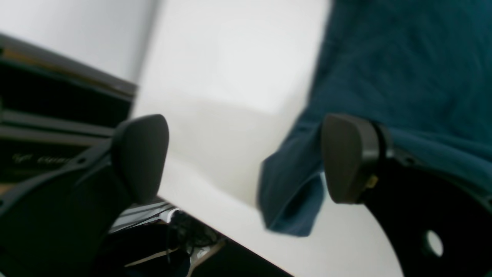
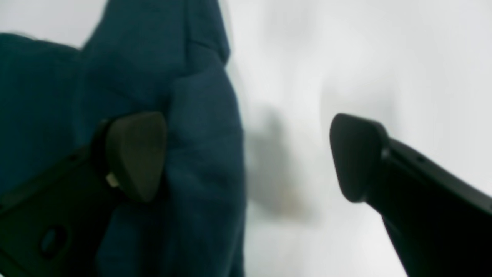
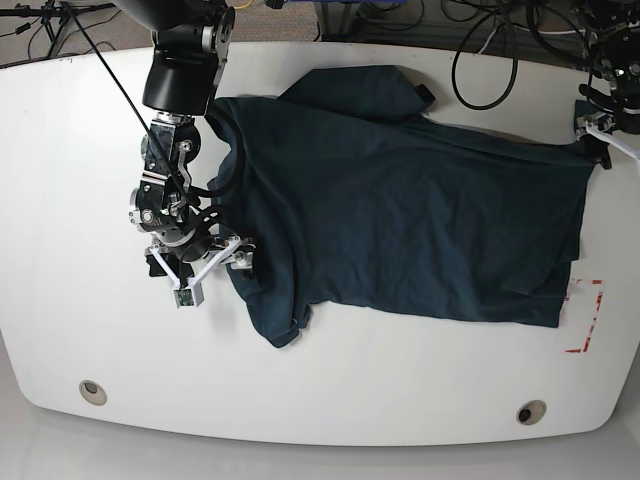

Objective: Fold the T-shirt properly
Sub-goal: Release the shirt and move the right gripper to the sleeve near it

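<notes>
Here, soft teal-navy T-shirt [image 3: 400, 220], rumpled, smooth white table [image 3: 60, 150].

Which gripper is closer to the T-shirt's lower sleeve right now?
Right. The right gripper sits open at the T-shirt's lower sleeve, one finger over the cloth. The left gripper is open at the far hem corner.

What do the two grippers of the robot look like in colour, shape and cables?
Both the left gripper and the right gripper have matte black frames ending in rounded dark grey fingertips, shaped like blunt paddles. In the base view, the right gripper hangs from a black arm with silver joints, thin black cables and white finger links.
</notes>
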You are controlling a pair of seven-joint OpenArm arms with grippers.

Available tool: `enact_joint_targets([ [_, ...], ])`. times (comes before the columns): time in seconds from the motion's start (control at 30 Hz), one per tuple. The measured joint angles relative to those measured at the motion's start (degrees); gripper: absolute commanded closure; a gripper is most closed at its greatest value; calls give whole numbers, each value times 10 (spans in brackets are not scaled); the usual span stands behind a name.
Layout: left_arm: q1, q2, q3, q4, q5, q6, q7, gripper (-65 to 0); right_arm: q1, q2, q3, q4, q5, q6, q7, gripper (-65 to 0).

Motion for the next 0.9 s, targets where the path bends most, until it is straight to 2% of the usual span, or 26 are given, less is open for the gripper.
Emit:
enact_joint_targets([
  [0.17, -11, 1, -2, 0, 0, 1, 3, -592, -10, 0, 0, -2, 1, -1, -1, -645],
  [0.33, -14, 2, 2, 0, -2, -1, 2, -592, -30, -7, 1, 3, 5, -1, 0, -539],
  [0.43, -12, 2, 1, 0, 0, 0, 4, -592, -50, -12, -1, 16, 5, 0, -1, -499],
  [0.67, -11, 31, 2, 0, -2, -1, 4, -592, -70, -30, 0, 30, -2, 0, -2, -488],
  [0.9, -14, 27, 6, 0, 1, 0, 3, -592, -56, -30, 1, 16, 0, 0, 2, -474],
])
